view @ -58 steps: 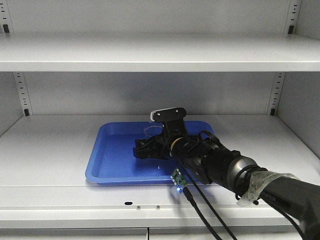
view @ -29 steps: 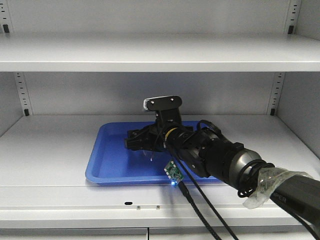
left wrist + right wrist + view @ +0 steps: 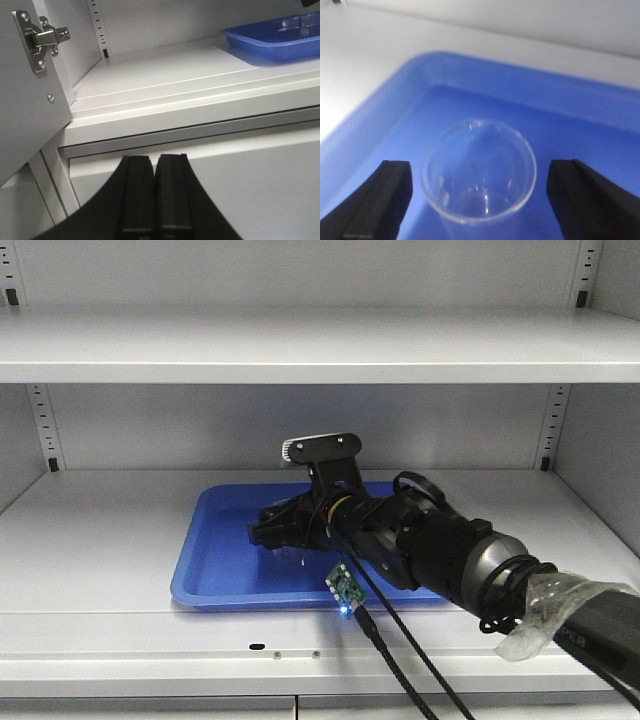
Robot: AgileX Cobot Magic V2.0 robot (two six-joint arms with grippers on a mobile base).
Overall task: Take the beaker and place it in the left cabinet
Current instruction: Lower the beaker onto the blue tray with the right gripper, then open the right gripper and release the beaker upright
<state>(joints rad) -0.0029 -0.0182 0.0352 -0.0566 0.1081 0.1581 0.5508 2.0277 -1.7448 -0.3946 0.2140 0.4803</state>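
Note:
The beaker (image 3: 478, 170), clear and empty, stands upright on the blue tray (image 3: 520, 90). My right gripper (image 3: 480, 200) is open around it, with a gap between the glass and each of the black fingers (image 3: 375, 200). From the front, the right gripper (image 3: 270, 532) reaches over the tray (image 3: 215, 575) on the middle shelf of the left cabinet (image 3: 100, 540), and the arm hides most of the beaker. My left gripper (image 3: 155, 165) is shut on nothing, low in front of the cabinet below that shelf (image 3: 175, 80).
An upper shelf (image 3: 300, 345) hangs over the tray. Slotted rails (image 3: 45, 430) run up the back corners. An open door with a metal hinge (image 3: 40, 35) stands at the left. Black cables (image 3: 400, 660) and a small lit circuit board (image 3: 347, 592) trail from the right arm.
My right gripper has moved left over the tray and risen a little. The beaker's rim, which showed above the fingers one second ago, is now hidden in the front view.

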